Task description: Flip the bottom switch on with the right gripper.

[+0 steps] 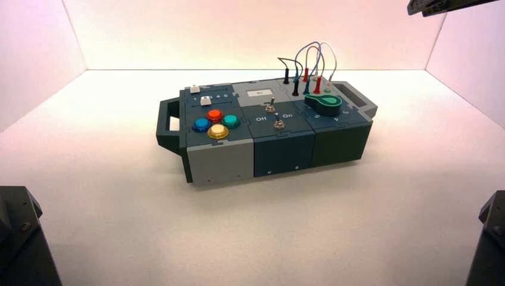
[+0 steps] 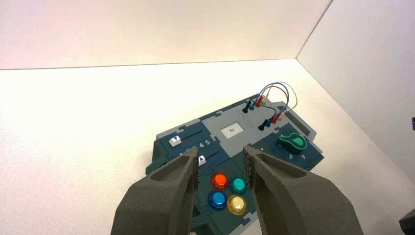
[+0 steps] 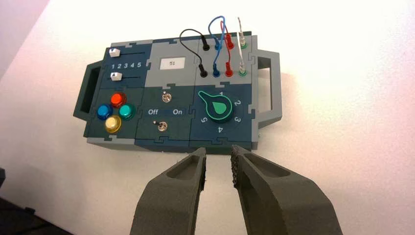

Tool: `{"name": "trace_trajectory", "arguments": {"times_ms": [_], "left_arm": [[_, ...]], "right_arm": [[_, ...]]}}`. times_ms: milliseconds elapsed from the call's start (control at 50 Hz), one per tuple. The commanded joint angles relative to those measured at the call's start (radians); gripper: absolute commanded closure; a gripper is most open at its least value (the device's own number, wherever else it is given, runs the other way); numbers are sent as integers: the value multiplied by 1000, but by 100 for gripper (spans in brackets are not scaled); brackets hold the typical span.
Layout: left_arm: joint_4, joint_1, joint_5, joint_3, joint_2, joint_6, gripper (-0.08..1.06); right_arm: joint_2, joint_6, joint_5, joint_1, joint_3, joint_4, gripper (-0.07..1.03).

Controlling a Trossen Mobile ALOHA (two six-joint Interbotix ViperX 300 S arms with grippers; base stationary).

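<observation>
The bottom switch (image 3: 161, 126) is a tiny silver toggle in the box's middle dark-blue section, below the lettering "Off" and "On". It also shows in the high view (image 1: 278, 124). In the left wrist view it is hidden behind a finger. My right gripper (image 3: 219, 154) is open and empty. It hangs short of the box's near edge, apart from the switch. My left gripper (image 2: 222, 156) is open and empty, held back on the coloured buttons' side of the box. Neither gripper's fingers show in the high view.
The box (image 1: 280, 152) has a top switch (image 3: 167, 97), several round coloured buttons (image 3: 113, 111), two sliders (image 3: 115, 76), a green knob (image 3: 219, 107), plugged wires (image 3: 222, 46) and end handles (image 3: 271, 83). Arm bases (image 1: 18, 238) sit at the near corners. White walls surround the table.
</observation>
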Motion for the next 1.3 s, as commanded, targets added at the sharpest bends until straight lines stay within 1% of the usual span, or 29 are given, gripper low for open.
{"name": "trace_trajectory", "arguments": {"times_ms": [20,320,360,480,520,540,560,600,620,640,680,760,820,880,960,1040,1140,1200,1300], "left_arm": [[0,-3,-6,-12,9,-5,48],[0,-3,-15,-11,17,-5,49],[5,-3,-23,-9,23,-3,52],[6,-2,-57,-2,60,-2,58],[6,3,-80,2,83,0,62],[8,5,-94,0,97,2,66],[8,6,-107,-2,110,5,70],[9,9,-127,-5,137,11,76],[9,9,-127,-5,137,11,76],[9,9,-153,-11,172,17,84],[9,9,-166,-21,199,18,87],[9,9,-189,-48,272,20,89],[9,9,-206,-69,336,23,96],[9,9,-218,-81,385,26,100],[9,9,-242,-95,443,26,101],[9,9,-273,-100,486,26,101],[9,9,-299,-104,540,26,101],[11,9,-313,-107,584,26,101],[9,11,-333,-110,683,26,101]], "right_arm": [[5,-2,-3,-3,-23,3,66],[8,-3,-3,-3,-21,3,66],[9,-3,-5,-3,-25,3,66],[32,-3,-12,11,-44,6,66],[44,-8,-17,18,-52,12,66],[48,-9,-18,20,-54,15,66],[54,-17,-25,26,-58,17,67],[66,-25,-37,40,-66,25,70],[66,-25,-37,40,-66,25,70],[77,-28,-48,52,-71,31,72],[91,-29,-61,66,-77,37,73],[127,-29,-94,104,-95,52,74],[158,-29,-112,123,-107,58,75],[192,-29,-127,138,-117,58,79],[224,-29,-144,144,-124,60,84],[258,-29,-178,152,-124,63,89],[279,-29,-216,158,-121,71,92],[299,-29,-239,169,-124,83,95],[327,-28,-264,199,-129,86,99]]}}
